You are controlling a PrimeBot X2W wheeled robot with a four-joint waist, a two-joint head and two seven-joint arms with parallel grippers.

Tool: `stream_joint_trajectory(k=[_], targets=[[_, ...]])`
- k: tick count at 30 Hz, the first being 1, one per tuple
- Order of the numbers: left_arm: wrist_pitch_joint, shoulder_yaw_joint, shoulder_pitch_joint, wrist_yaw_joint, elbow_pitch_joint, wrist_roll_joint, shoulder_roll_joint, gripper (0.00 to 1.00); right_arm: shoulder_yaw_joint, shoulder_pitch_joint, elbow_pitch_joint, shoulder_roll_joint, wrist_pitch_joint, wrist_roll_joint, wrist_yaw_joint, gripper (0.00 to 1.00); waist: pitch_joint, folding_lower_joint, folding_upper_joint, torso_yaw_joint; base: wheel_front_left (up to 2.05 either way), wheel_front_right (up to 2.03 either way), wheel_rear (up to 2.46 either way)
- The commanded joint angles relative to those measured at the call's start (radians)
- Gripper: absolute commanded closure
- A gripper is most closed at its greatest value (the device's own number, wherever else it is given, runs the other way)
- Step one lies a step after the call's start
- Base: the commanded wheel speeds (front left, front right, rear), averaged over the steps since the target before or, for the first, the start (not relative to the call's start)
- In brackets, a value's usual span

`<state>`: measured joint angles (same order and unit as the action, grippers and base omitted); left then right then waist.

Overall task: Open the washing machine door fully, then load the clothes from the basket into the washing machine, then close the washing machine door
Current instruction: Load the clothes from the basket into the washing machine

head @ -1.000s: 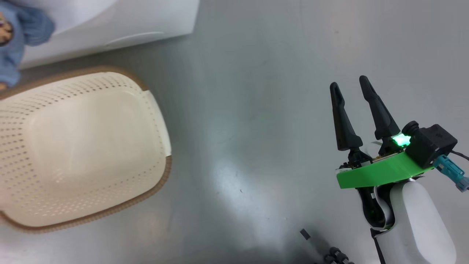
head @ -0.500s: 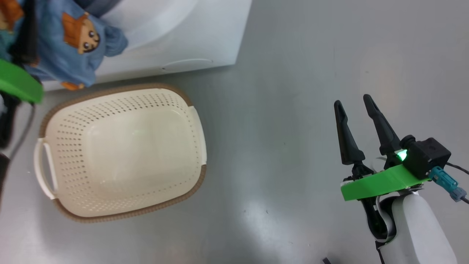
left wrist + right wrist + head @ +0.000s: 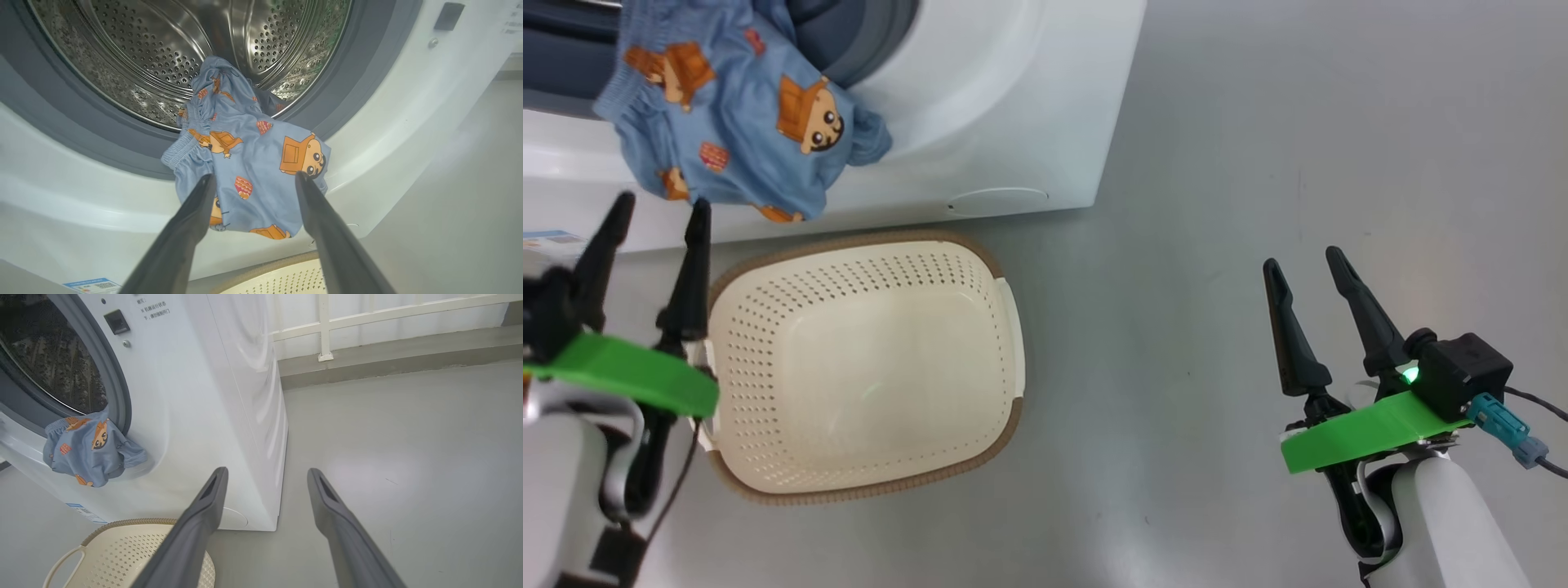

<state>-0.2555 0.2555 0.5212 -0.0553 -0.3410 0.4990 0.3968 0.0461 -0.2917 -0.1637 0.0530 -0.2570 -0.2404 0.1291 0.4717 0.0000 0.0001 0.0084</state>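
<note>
At the washing machine (image 3: 1013,122) mouth, the clothes (image 3: 735,122) hang half in the drum (image 3: 163,61), half dangling above the basket (image 3: 849,239). Left gripper (image 3: 662,202) sits close by, jaws released; right gripper (image 3: 1301,257) is well off to the side, jaws spread too, nothing held.

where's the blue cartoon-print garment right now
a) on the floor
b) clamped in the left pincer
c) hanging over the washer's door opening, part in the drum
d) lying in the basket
C: the blue printed garment drapes out of the steel drum over the grey gasket, while the cream basket is empty and the left pincer is open.
</note>
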Motion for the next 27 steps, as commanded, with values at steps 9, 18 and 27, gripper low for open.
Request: stream_joint_trajectory(k=[9, 18, 27], targets=[[-0.006, -0.147, -0.192, 0.028, 0.16, -0.055, -0.062, 0.0, 0.02, 0.032, 0.019, -0.003, -0.005, -0.007, 0.002, 0.0, -0.033, 0.0, -0.0001, 0.012, 0.0, 0.0, 0.0], [-0.006, -0.211, -0.302, 0.011, 0.21, -0.108, -0.174, 0.0, 0.025, 0.039, 0.015, -0.003, -0.005, -0.014, 0.002, 0.0, -0.045, 0.0, -0.0001, 0.006, 0.0, 0.0, 0.0], [-0.006, -0.242, -0.301, -0.019, 0.198, -0.154, -0.218, 0.0, 0.036, 0.036, 0.006, -0.003, -0.005, -0.016, 0.002, 0.0, -0.052, 0.0, -0.0001, -0.003, 0.0, 0.0, 0.0]])
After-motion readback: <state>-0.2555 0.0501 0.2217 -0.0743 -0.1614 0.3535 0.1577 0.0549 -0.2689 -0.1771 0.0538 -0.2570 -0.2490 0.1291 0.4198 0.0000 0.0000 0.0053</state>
